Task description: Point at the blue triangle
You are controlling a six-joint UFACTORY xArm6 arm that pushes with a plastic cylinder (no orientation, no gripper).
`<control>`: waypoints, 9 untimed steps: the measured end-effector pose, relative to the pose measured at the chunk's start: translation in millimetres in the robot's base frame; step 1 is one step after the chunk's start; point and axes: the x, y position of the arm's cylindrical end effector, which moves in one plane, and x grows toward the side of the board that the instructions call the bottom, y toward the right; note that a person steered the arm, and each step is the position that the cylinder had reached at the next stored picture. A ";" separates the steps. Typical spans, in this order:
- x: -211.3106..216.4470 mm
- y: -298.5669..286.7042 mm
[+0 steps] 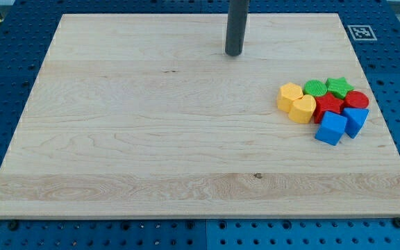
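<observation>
Blue triangle point(356, 121), judged light, rigid and easy to slide, is seen at the board's point(151, 139) right side, in the cluster's 5 o'clock corner, touching the blue cube point(331, 128) and the red blocks point(339, 104). No jaws exist on this rod; my tip point(234, 53) is held well apart at the cluster's 10 o'clock. Pointing direction and long axis cannot be told; contact is best made on its free outer side.

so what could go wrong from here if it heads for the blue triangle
1. My tip sits far up-left of the blocks, and the blue triangle lies on the cluster's far side, so a straight path may plough the yellow blocks.
2. It touches the blue cube and red blocks; nudging it could shift them.
</observation>
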 end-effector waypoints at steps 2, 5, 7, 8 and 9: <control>5.2 119.6; 100.1 243.5; 159.1 251.5; 173.6 248.3; 174.6 230.9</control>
